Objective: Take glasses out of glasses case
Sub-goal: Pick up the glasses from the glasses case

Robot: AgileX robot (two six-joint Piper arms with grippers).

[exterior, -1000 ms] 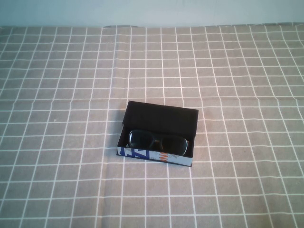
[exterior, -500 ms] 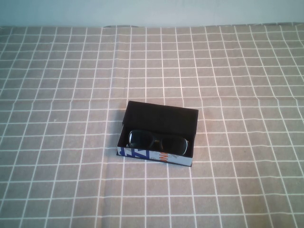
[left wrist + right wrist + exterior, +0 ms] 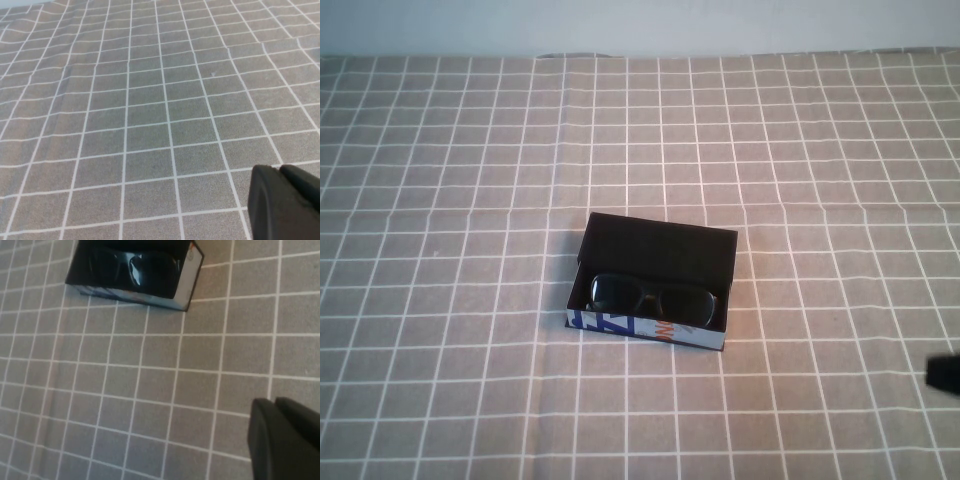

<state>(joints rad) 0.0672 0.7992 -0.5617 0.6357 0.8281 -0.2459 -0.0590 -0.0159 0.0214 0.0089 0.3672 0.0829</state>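
Glasses case first: it sat open near the middle of the checked tablecloth, its black lid laid back on the far side and its white printed wall facing the near edge. Its long axis ran left to right, turned a little so the right end came slightly nearer.

Inside it, the glasses lay folded along that same axis, lenses toward the near wall, and filled most of the tray's width. They had not been lifted; the task looked to be at its very start.

The right gripper showed only as a dark tip at the right edge of the high view, nearer than the case and well apart from it. From there the case lay to the left and somewhat farther off. The right wrist view caught the case and glasses at the edge of its field, with bare cloth between them and the fingers, which appeared pressed together with nothing held.

The left gripper was absent from the high view; its wrist camera saw only cloth, and its fingers likewise looked closed and empty.

By this layout the right arm seemed the nearer one, and a reach would likely need its jaws spread across the frame's short dimension.
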